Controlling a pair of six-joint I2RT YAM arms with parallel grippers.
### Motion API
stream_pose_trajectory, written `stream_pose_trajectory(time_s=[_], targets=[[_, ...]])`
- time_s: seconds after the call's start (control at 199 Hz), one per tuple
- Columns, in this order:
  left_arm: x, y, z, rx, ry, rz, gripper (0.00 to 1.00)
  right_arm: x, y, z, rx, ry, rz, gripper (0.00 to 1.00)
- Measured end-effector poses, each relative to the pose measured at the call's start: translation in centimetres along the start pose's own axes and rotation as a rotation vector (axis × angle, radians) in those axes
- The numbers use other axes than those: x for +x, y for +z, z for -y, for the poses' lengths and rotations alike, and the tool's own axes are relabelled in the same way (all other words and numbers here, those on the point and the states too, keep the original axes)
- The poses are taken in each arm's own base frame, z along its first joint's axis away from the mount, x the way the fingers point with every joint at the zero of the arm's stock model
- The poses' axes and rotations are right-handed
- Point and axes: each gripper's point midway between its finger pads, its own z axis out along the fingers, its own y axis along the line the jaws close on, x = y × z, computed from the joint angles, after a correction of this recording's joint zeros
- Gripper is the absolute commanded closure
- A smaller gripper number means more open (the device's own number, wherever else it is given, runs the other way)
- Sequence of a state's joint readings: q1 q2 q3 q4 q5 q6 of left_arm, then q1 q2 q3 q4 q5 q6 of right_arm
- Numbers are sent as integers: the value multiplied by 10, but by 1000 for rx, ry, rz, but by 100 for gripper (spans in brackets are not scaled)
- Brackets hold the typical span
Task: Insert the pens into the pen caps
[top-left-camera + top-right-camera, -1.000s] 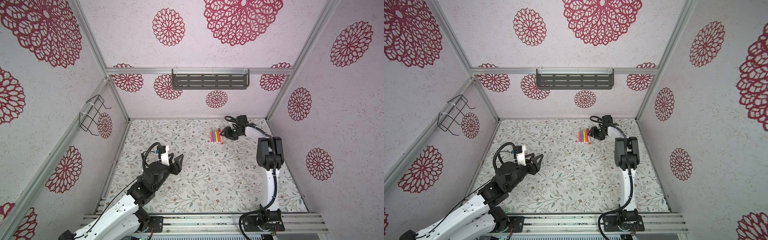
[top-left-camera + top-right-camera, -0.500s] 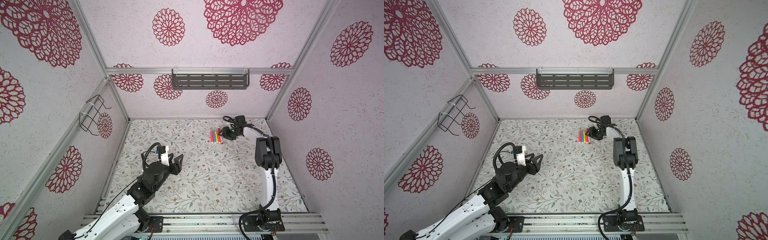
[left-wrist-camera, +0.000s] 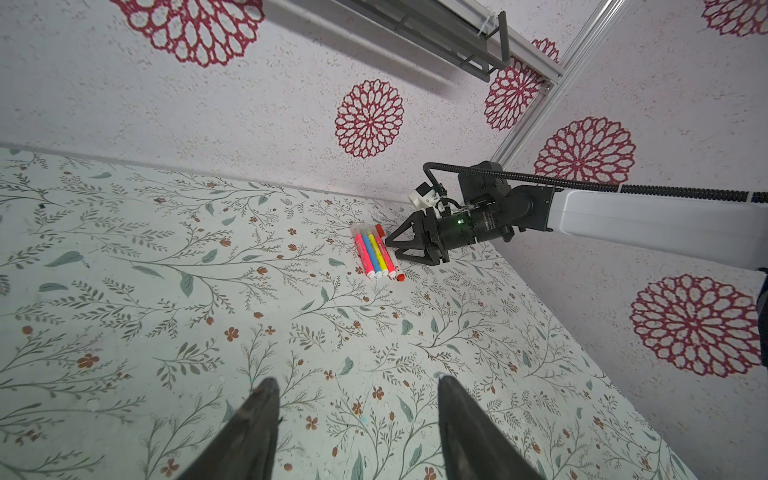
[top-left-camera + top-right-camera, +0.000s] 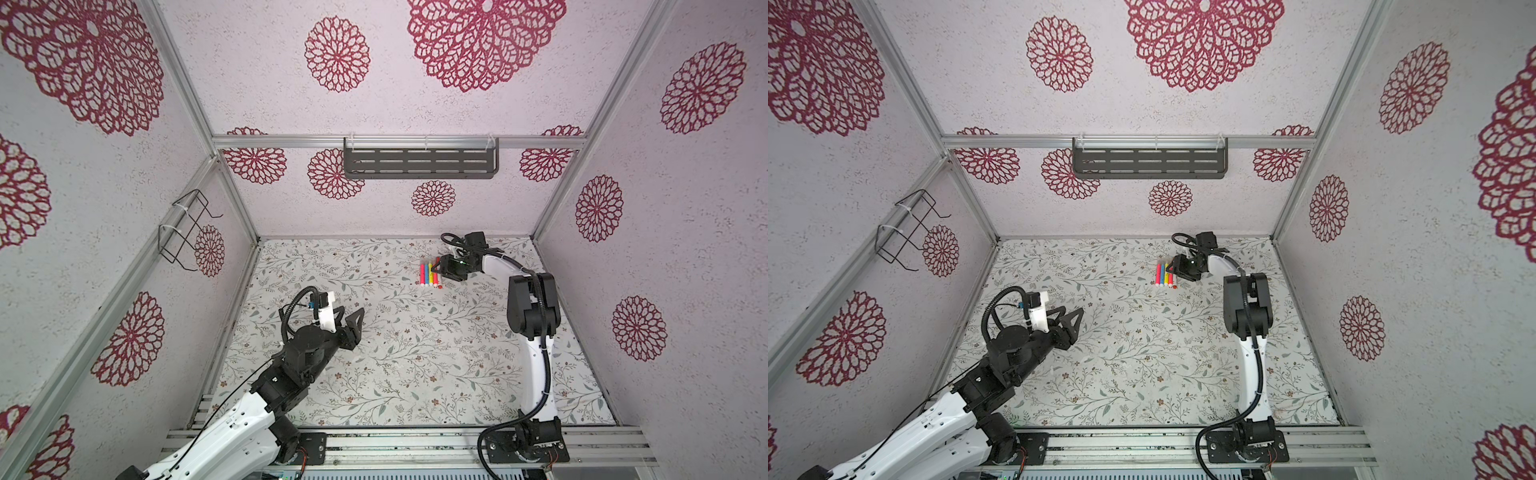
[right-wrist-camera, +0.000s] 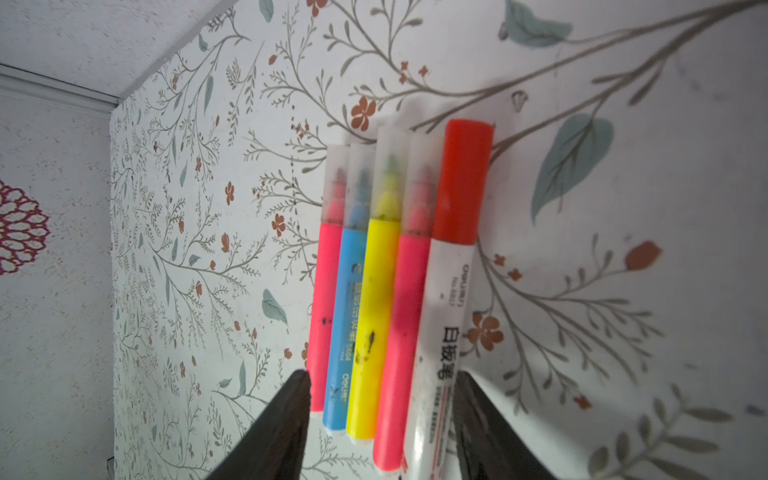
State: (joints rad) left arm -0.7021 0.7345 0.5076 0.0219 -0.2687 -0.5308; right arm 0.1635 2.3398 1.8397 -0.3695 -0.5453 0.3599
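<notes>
Several pens (image 5: 374, 291) lie side by side at the back right of the floral table, seen in both top views (image 4: 430, 274) (image 4: 1166, 276). Their barrels are pink, blue, yellow, pink-red and white. Pale translucent pen caps (image 5: 388, 174) sit on the bright pens and a red cap (image 5: 461, 183) on the white one. My right gripper (image 5: 381, 374) is open just above the pens' rear ends, with one finger on each side of the row (image 4: 435, 265). My left gripper (image 4: 352, 311) hovers open and empty over the left middle of the table (image 3: 358, 380).
A grey slotted shelf (image 4: 419, 164) hangs on the back wall and a black wire rack (image 4: 187, 228) on the left wall. The back wall stands close behind the pens, and the right wall is near the right arm (image 4: 532, 307).
My right gripper has slid left, closer over the row of pens. The left arm and the pens have also shifted slightly left.
</notes>
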Motion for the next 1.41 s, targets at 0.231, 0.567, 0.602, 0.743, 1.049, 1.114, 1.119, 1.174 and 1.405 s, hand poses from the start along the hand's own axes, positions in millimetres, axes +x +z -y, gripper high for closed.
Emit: stream_pose_trajectory(time_s=[0.231,0.567,0.602,0.743,1.049,1.114,1.119,1.174,1.405], targets=[[-10,-7,-16,-87,8,49,28,11,-52,-18,68,-38,67,34],[-49,-42,-57,-324,50,228,2,33,-271,-93,147,-291,687,1],[-52,-46,-63,-356,57,248,2,41,-284,-92,164,-300,731,1],[-54,-63,-90,-510,112,302,2,81,-306,-61,278,-287,827,1],[-28,-79,-143,-861,282,286,3,173,-289,50,615,-254,843,1],[-22,-80,-151,-918,314,263,3,187,-283,68,664,-237,830,1],[-21,-80,-152,-923,318,260,3,187,-283,69,667,-236,830,1],[-17,-79,-157,-963,345,239,2,194,-279,78,692,-229,827,1],[-2,-80,-180,-1068,393,178,3,206,-261,98,720,-238,812,1]])
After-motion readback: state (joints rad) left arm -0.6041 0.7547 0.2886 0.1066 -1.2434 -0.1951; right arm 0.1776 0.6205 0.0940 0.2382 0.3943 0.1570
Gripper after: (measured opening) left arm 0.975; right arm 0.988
